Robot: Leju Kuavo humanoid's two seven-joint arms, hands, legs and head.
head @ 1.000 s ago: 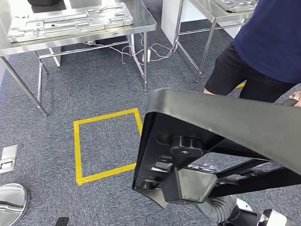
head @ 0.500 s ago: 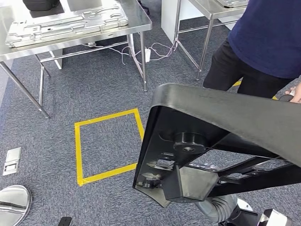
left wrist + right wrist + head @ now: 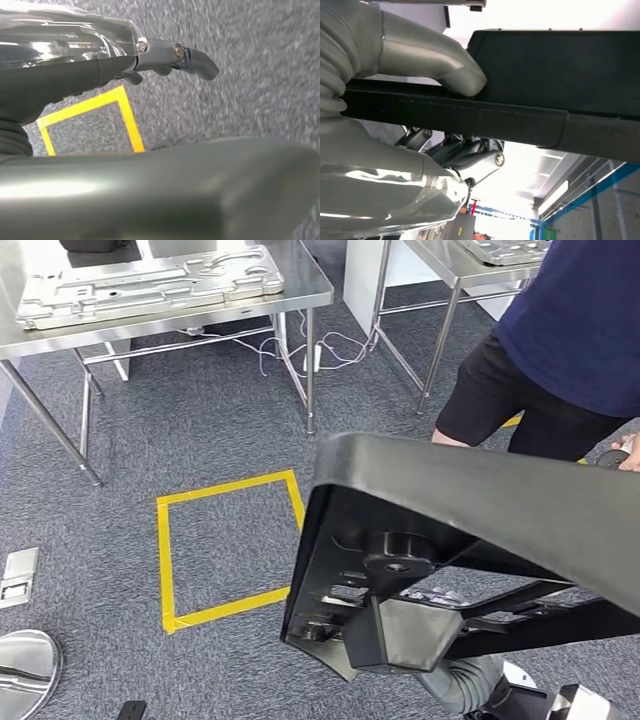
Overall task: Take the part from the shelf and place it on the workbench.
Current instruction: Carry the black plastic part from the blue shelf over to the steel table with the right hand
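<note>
The part (image 3: 483, 500) is gripped by the right hand (image 3: 395, 170). The thick thumb (image 3: 444, 65) is pressed on one face of a black bar and the fingers are folded under it. The left hand (image 3: 124, 55) is released, its fingers stretched out over the carpet with nothing between them.

The step in hand is judged to be the carry to the workbench (image 3: 302, 280), which is seen at 11 o'clock in the head view, well apart from the part. Since the load is borne by one hand only, the grip should be held firm and the part kept level, so that the long, overhanging end is not swung. The walk is best aimed at the yellow tape square (image 3: 226, 485) at 9 o'clock, just beside the part's near corner. A wide berth should be given to the person (image 3: 573, 330) at 2 o'clock, who stands just behind the part's far edge. A metal panel (image 3: 151, 280) is laid on the workbench, so a bare stretch should be chosen for the set-down.

The part is held at 4 o'clock, low and close to the body. It is a large black frame, matt, with a broad rounded rim. A round boss and crossing ribs are seen on its underside. It looks stiff and bulky.
</note>
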